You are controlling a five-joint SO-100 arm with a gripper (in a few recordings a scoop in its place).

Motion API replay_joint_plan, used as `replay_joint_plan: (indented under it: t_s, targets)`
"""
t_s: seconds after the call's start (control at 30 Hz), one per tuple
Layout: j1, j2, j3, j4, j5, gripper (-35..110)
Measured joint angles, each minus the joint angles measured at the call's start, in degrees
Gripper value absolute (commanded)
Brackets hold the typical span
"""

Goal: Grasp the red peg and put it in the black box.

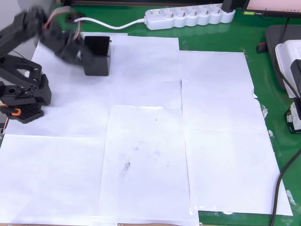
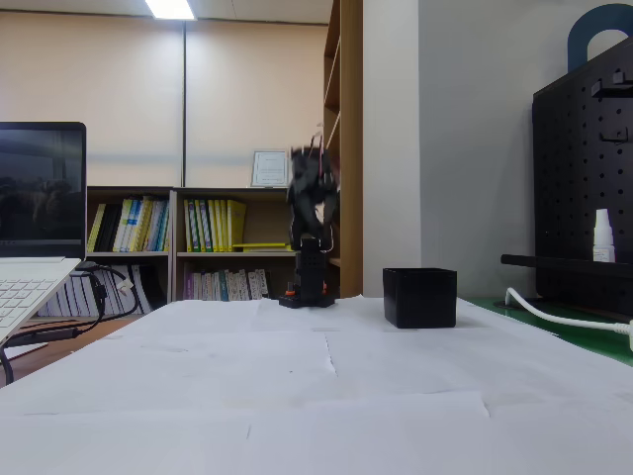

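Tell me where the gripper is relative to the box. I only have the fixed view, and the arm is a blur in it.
Observer: In the overhead view, the gripper is right beside the left wall of the box. It is blurred there too, so I cannot tell whether they touch or whether it is open.
Operator: Describe what the box stands on.
Observer: It stands on the top-left paper sheet, close to the sheet's upper edge.
Operator: Name what lies beyond it.
Observer: A white power strip lies on the green mat, up and to the right of the box.
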Motion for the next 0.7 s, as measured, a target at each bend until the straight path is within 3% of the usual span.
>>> replay_joint_plan:
  t_s: [0.13,0.33,0.53,0.7]
  targets:
    - [1.3,-10.4,-15.7,-2.2,-2.6,0]
    - [3.7,-17.9,-25.4,-4.2,-3.3,0]
    - [4.7,-25.3,-27.2,4.6,-7.1,0]
    - [7.6,-26.5,-27.2,5.5,-10.6,0]
